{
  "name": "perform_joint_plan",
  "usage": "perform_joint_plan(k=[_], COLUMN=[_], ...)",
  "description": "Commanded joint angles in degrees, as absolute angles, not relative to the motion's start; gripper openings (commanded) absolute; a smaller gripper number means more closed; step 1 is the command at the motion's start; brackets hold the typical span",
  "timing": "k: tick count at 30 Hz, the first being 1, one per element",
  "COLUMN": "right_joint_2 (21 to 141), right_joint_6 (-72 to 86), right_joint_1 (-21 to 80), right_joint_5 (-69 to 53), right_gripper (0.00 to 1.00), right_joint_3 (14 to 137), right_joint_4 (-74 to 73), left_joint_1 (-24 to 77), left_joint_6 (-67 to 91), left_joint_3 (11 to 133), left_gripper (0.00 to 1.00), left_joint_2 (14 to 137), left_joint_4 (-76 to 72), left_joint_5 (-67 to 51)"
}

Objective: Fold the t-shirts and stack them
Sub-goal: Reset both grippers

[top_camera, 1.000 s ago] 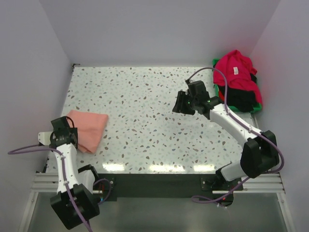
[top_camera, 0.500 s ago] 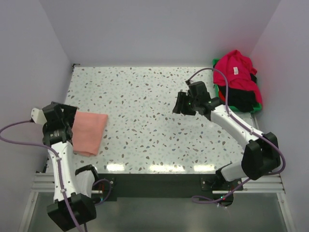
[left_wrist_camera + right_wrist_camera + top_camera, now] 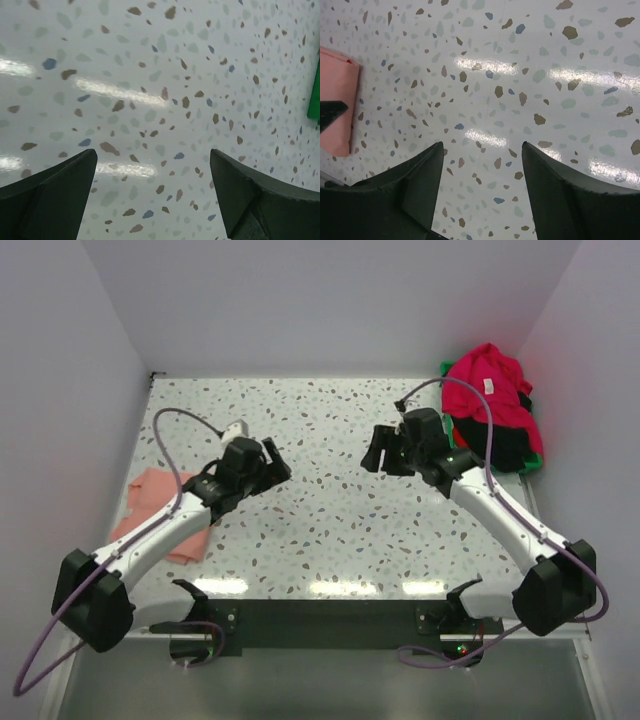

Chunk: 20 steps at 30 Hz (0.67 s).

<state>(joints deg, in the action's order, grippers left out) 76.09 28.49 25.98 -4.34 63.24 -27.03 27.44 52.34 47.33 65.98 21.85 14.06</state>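
Note:
The folded salmon-pink t-shirt lies at the table's left edge, partly under the left arm; it also shows at the left of the right wrist view. The crimson red t-shirt is heaped over the black t-shirt in the green bin at the back right. My left gripper is open and empty above mid-table; the left wrist view shows only bare terrazzo between the jaws. My right gripper is open and empty, left of the bin, over bare table.
White walls close in the table on the left, back and right. The green bin's edge shows at the right of the left wrist view. The terrazzo tabletop lies between the two grippers.
My left arm has swung from the salmon-pink shirt at the left edge to the table's middle, stretched out forward. My right gripper shifted slightly right and back.

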Motion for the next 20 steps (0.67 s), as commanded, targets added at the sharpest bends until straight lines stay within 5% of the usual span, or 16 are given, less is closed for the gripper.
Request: perform_joint_plan(k=[1, 10, 20], right_joint_2=[72.1, 63.8, 58.0], right_joint_6=[28.0, 28.6, 29.6], right_joint_1=[26.2, 26.2, 26.1], right_joint_5=[-1.9, 3.1, 6.0], right_gripper=[0.68, 0.71, 0.70], right_joint_3=[61.7, 54.8, 50.2], right_joint_4=[-26.4, -27.4, -27.6], left_joint_1=[35.1, 37.6, 37.3], left_joint_6=[48.1, 41.4, 36.2], left_joint_3=[53.1, 54.1, 56.6], left_gripper=[1.00, 1.00, 1.00], left_joint_2=[71.2, 74.1, 71.5], left_joint_4=[15.7, 10.4, 12.7], left_joint_5=[16.4, 2.8, 0.3])
